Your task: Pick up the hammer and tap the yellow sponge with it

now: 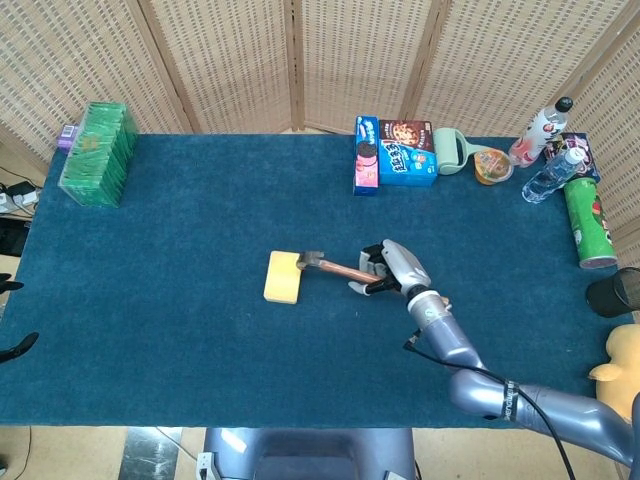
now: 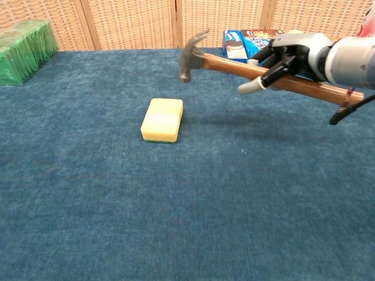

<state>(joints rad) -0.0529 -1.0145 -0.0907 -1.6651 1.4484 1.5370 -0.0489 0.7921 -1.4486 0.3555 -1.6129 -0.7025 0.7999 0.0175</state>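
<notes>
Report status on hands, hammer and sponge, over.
Right hand grips wooden-handled steel hammer, raised clear of yellow rectangular sponge. Left hand partly in view at the left edge. Nothing in the way.

Silver-grey right arm [image 1: 470, 362], black cable alongside, ends in a black-and-silver hand [image 2: 290, 55].

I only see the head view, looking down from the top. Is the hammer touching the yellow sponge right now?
Observer: No. In the chest view the hammer's head hangs high above the table. The yellow sponge lies below and to its left, apart from it.
Operator: Is the hammer flat or tipped?
Observer: Tipped. The handle slopes down from the head toward the right hand that grips it.
Operator: Is the sponge all yellow?
Observer: Not quite. A thin dark green layer shows along its bottom edge.
</notes>
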